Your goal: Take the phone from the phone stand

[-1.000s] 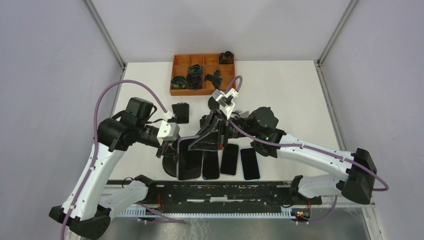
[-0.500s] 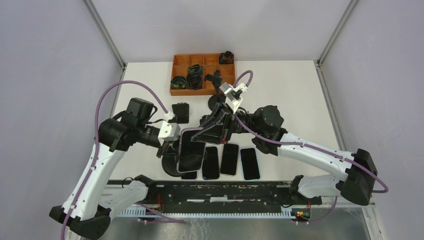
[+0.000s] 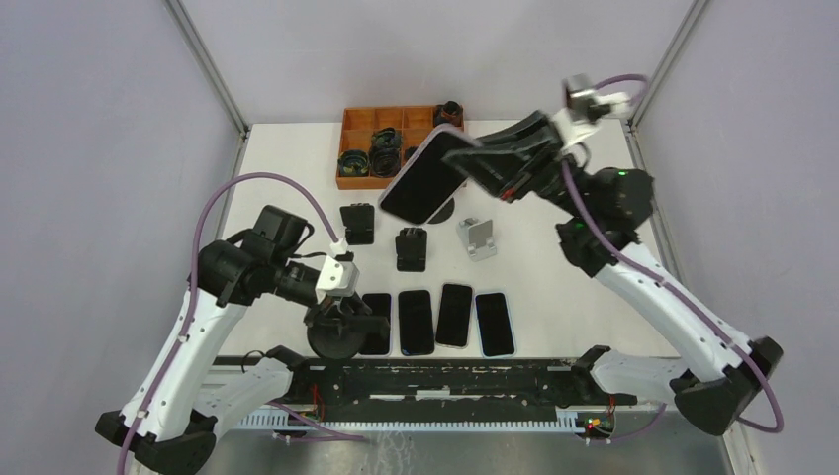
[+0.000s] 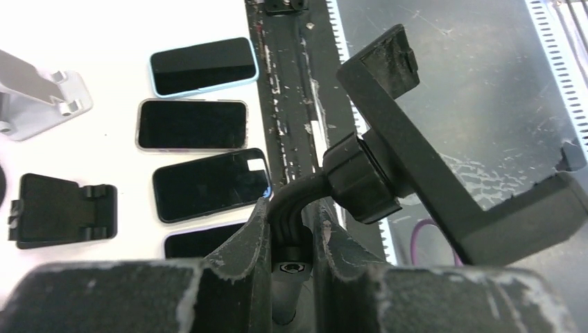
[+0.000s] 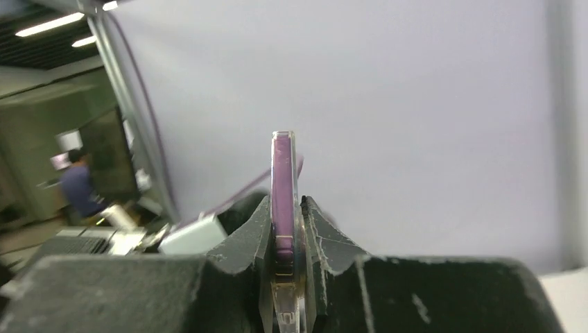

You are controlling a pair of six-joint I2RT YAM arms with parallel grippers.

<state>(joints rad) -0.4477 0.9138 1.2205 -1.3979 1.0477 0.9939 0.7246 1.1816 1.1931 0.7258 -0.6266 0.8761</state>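
Observation:
My right gripper [image 3: 490, 163] is shut on the purple-edged phone [image 3: 425, 173] and holds it high in the air over the back of the table, screen tilted. In the right wrist view the phone [image 5: 283, 187] stands edge-on between my fingers. My left gripper [image 3: 331, 309] is shut on the neck of the black phone stand [image 3: 341, 332] at the front left. In the left wrist view the stand's neck [image 4: 291, 208] sits between my fingers and its empty black clamp [image 4: 444, 166] sticks out to the right.
Several phones [image 3: 435, 319] lie in a row near the front edge. A black stand [image 3: 357, 223], another black stand [image 3: 411, 247] and a silver stand [image 3: 478, 237] sit mid-table. An orange tray [image 3: 396, 139] of parts stands at the back.
My right gripper pulled the phone off the stand and lifted it up and back to the right. My left gripper stayed on the stand, which is now empty.

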